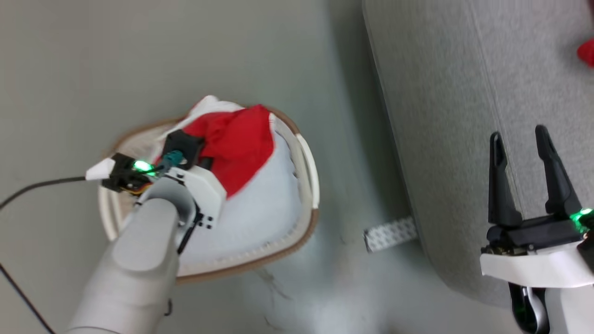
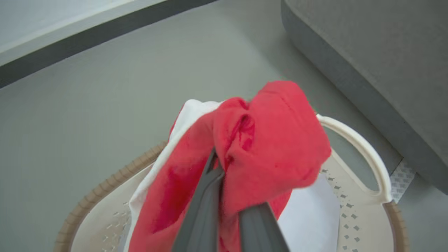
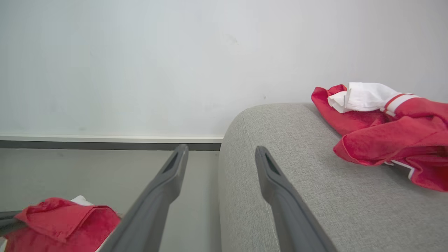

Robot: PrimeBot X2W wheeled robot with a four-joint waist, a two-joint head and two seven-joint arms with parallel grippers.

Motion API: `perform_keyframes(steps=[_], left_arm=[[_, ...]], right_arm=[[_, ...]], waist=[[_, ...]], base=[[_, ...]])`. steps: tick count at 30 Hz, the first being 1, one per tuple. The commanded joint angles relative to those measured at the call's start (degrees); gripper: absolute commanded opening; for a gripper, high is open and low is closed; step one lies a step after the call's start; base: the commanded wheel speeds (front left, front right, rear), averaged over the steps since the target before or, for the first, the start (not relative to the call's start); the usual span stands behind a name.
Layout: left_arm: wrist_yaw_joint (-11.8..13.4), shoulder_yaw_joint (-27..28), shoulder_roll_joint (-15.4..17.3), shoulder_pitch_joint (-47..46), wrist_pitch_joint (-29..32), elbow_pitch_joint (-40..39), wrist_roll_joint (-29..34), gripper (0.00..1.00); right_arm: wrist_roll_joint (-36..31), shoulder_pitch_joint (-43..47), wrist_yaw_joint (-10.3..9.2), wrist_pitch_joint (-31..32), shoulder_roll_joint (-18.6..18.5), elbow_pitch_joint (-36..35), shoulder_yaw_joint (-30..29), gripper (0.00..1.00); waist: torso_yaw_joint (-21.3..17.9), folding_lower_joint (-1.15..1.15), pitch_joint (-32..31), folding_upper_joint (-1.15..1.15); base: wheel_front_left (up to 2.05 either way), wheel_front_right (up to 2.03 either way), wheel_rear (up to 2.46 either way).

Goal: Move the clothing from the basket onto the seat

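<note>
Softly crumpled clothing [image 2: 266, 140], perforated basket [image 2: 350, 210], woven seat [image 1: 445, 93]

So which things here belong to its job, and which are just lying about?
Job: bright red fabric garment, held by left gripper; oval cream plastic basket; large grey woven sofa bearing red garments.
Lying about: thin black cable; white patterned floor strip.

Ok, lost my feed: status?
Left claw shut on red fabric garment over cream plastic basket. Right claw open by grey woven sofa. No obstruction seen.
</note>
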Motion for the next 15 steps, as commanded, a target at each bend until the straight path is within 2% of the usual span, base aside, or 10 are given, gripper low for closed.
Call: perform_keyframes(steps=[1, 10, 15], left_arm=[[-0.3, 0.2, -0.5, 1.1, -0.6, -0.9, -0.8, 0.00], [-2.0, 0.6, -4.9, 7.0, 0.6, -10.6, -8.6, 0.00], [-2.4, -1.0, -5.9, 11.2, 3.5, -19.3, -13.7, 0.00]], right_arm=[[-0.8, 1.2, -0.12, 0.0, -0.1, 0.6, -0.4, 1.00], [-3.8, 6.3, -0.12, 0.1, -0.1, 4.9, -0.2, 1.00], [-4.6, 9.6, -0.13, 0.1, -0.1, 6.5, 1.1, 1.00]], waist=[[5.4, 0.00, -7.9, 0.00], [11.7, 0.00, -24.2, 0.00], [13.9, 0.00, -31.3, 0.00]], base=[[0.00, 0.00, 0.00], [0.00, 0.00, 0.00], [0.00, 0.00, 0.00]])
